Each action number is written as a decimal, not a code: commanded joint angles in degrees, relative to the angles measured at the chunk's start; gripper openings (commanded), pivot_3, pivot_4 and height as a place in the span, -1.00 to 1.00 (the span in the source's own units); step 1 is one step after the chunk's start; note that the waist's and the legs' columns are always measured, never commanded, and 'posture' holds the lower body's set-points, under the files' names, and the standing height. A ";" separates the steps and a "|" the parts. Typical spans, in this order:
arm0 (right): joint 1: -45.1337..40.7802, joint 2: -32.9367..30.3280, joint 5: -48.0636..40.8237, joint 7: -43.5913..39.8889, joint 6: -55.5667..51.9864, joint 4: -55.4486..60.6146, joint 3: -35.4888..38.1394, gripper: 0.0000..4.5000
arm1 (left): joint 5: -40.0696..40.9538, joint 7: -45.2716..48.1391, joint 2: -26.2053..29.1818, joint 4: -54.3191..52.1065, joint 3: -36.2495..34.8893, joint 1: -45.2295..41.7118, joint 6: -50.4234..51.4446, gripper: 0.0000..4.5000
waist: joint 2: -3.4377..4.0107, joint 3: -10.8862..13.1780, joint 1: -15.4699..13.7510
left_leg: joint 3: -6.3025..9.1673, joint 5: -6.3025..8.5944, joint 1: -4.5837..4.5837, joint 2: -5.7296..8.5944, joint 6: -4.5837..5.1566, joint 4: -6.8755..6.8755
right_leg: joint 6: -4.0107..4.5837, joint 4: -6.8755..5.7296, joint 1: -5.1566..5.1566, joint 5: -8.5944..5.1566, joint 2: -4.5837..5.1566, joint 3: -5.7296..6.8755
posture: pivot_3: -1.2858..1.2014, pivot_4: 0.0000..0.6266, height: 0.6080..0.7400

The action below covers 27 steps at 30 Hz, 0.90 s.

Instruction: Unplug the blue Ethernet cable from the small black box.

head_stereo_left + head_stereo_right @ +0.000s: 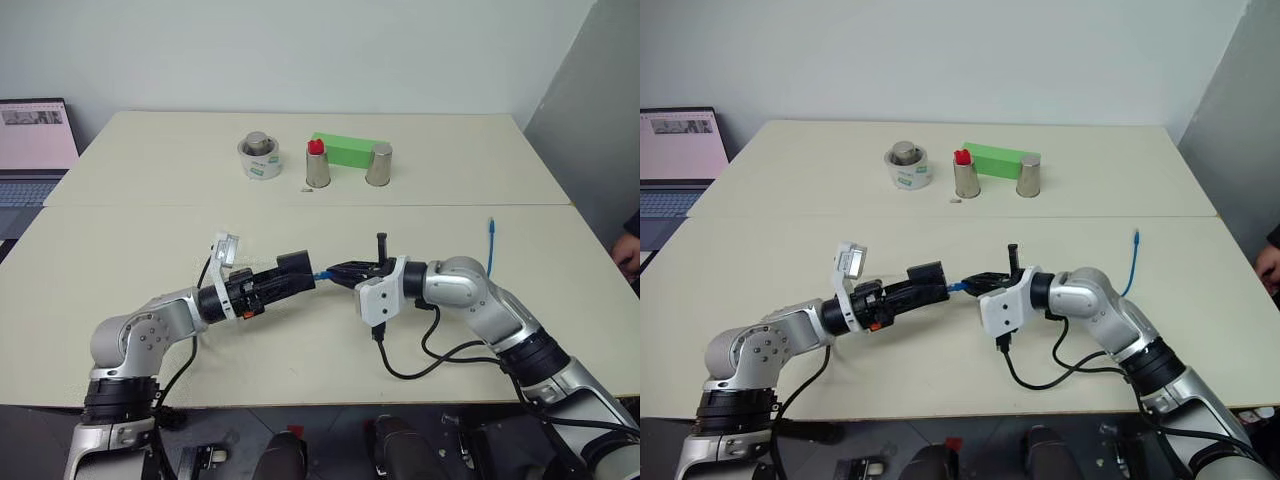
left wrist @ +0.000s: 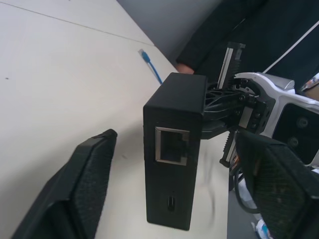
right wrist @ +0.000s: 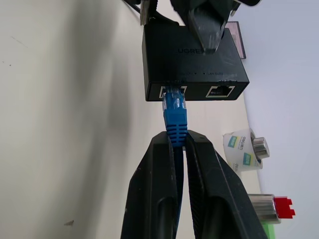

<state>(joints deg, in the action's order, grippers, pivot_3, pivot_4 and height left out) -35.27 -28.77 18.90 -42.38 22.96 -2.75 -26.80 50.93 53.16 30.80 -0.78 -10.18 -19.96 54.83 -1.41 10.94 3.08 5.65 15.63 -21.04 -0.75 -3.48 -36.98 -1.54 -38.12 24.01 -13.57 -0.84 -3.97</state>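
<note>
I am pinching the blue Ethernet cable (image 3: 175,130) tight in my right gripper (image 3: 179,142) while my left gripper (image 2: 174,164), fingers apart around the small black box (image 3: 192,62), is closing to steady it for pulling.

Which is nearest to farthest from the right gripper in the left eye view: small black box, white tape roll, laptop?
From the right gripper:
1. small black box, just beyond its fingertips, toward the left arm.
2. white tape roll, far side of the table, left of centre.
3. laptop, off the table's far left edge.

We see our left gripper (image 1: 292,274) and right gripper (image 1: 340,273) meeting above the tabletop (image 1: 120,250), box (image 1: 296,264) and blue cable (image 1: 323,273) between them.
</note>
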 commanded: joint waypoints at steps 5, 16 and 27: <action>-0.83 0.15 -0.87 1.12 1.08 1.10 3.00 -0.98 | 3.92 0.04 -0.04 0.79 -2.96 -1.48 2.71 0.03 | 0.00 0.00 0.04 | 0.00 0.00 0.01 0.00 0.00 0.00 | -0.01 -0.01 0.00 0.00 0.00 0.00 | 0.03 -0.52 1.00; 0.13 -0.20 0.35 2.46 2.58 1.68 3.22 -0.99 | 2.93 1.40 0.07 1.05 -0.75 -1.65 2.72 -0.65 | 0.00 0.00 0.02 | 0.00 0.00 0.01 0.00 0.00 0.00 | -0.01 -0.01 0.00 0.00 0.00 0.00 | 0.03 -0.52 1.00; 6.18 -4.40 -20.50 -12.17 -19.14 12.40 6.77 0.15 | -3.45 9.89 4.47 1.98 4.69 -3.36 -2.86 -0.65 | 0.00 0.00 -0.30 | 0.03 0.00 -0.01 0.01 0.00 0.01 | 0.00 0.01 -0.01 -0.01 0.00 0.00 | 0.03 -0.52 1.00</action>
<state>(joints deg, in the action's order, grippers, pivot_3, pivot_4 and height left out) -31.04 -31.62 9.31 -48.57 15.10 2.57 -23.00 49.03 60.00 34.09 1.07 -6.31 -21.67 54.79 -1.41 10.94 2.78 5.75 15.63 -21.06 -0.74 -3.48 -36.97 -1.50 -38.09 23.97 -13.57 -0.84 -3.91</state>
